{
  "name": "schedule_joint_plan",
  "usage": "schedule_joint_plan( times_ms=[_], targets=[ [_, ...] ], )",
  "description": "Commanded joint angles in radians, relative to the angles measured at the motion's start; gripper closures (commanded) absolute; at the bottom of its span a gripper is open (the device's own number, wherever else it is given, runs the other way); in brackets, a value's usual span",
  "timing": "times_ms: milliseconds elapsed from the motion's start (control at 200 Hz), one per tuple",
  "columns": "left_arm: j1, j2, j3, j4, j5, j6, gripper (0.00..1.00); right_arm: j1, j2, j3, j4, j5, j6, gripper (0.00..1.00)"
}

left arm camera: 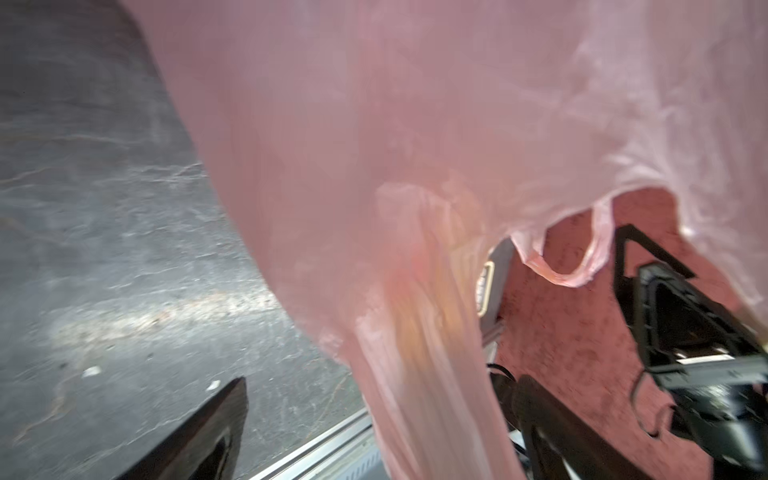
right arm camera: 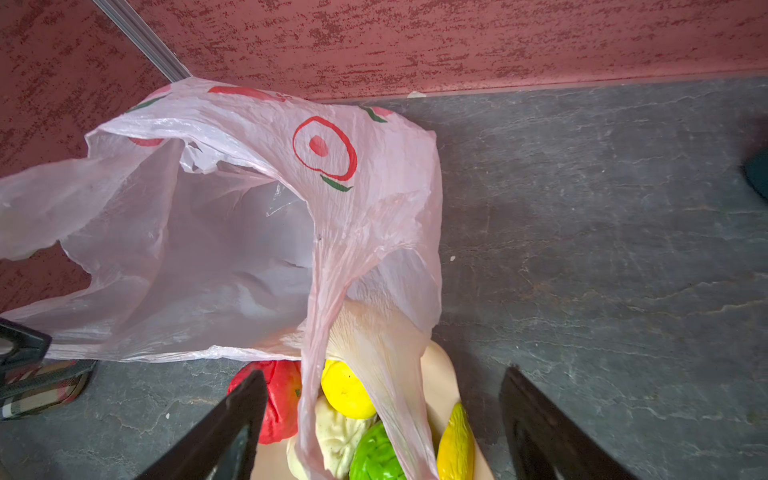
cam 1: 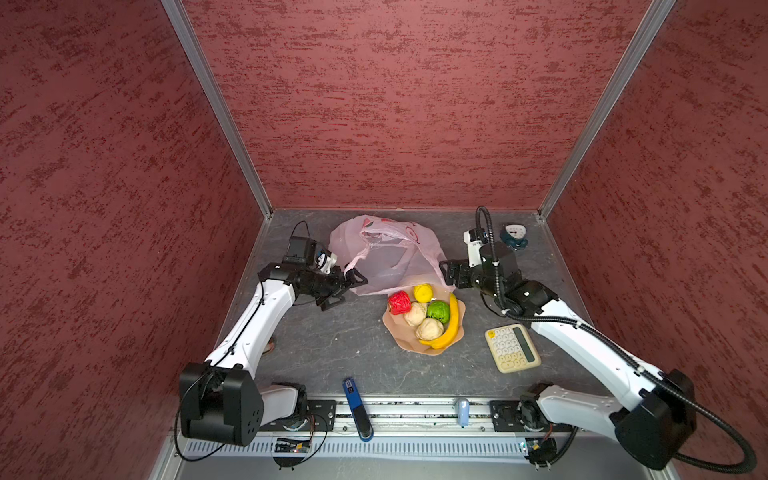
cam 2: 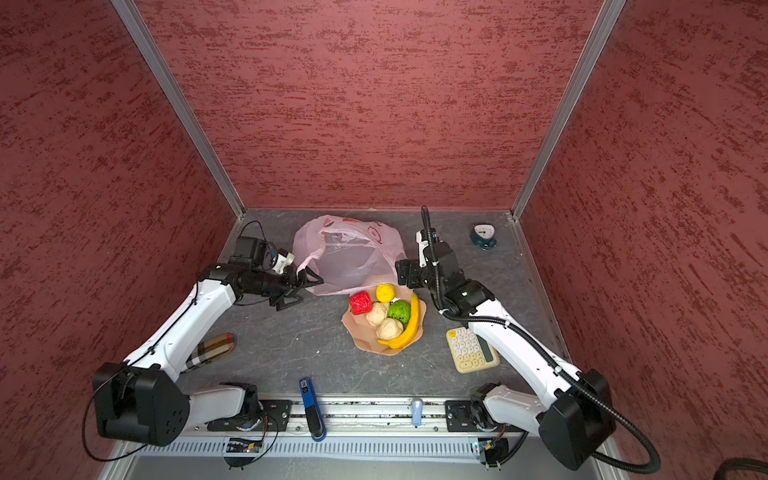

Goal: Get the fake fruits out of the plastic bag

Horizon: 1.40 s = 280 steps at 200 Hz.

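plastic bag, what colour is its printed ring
Red ring, green leaf; clearest in the right wrist view.

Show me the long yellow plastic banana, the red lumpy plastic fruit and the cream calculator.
long yellow plastic banana (cam 1: pixel 455 322): in a top view, mid-curve.
red lumpy plastic fruit (cam 1: pixel 399 302): in a top view, its centre.
cream calculator (cam 1: pixel 505 347): in a top view, its keypad.

Left arm (cam 1: pixel 257 320): glossy white shells, bulky black joint housings, thin black cable. Right arm (cam 1: pixel 582 345): same build, plus a ribbed black conduit (cam 1: pixel 540 319).
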Motion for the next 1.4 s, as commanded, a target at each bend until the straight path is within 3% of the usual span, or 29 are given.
schedule_joint_plan(
  times_ms=[0,215,421,806,927,1398],
  targets=[
    [-0.03,-0.079,-0.025,-0.053,-0.295,-0.07,0.0,-0.008,0.018,0.051,-0.017,-0.025,-0.045,0.13],
    [-0.048,-0.144,-0.039,-0.02,-0.367,-0.094,0.0,-0.007,0.071,0.093,0.011,-0.119,-0.069,0.15],
    [-0.08,-0.104,-0.04,-0.005,-0.425,-0.091,0.0,0.02,0.16,0.167,0.069,-0.307,-0.035,0.36],
    [-0.145,-0.027,-0.005,0.012,-0.433,-0.052,0.0,0.192,0.387,0.278,0.152,-0.341,0.062,0.49],
    [-0.148,-0.029,-0.017,0.034,-0.409,-0.057,0.0,0.221,0.44,0.309,0.128,-0.289,0.05,0.51],
    [-0.174,-0.031,-0.075,0.073,-0.395,-0.058,0.0,0.284,0.605,0.499,0.184,-0.319,0.08,0.51]
  ],
)
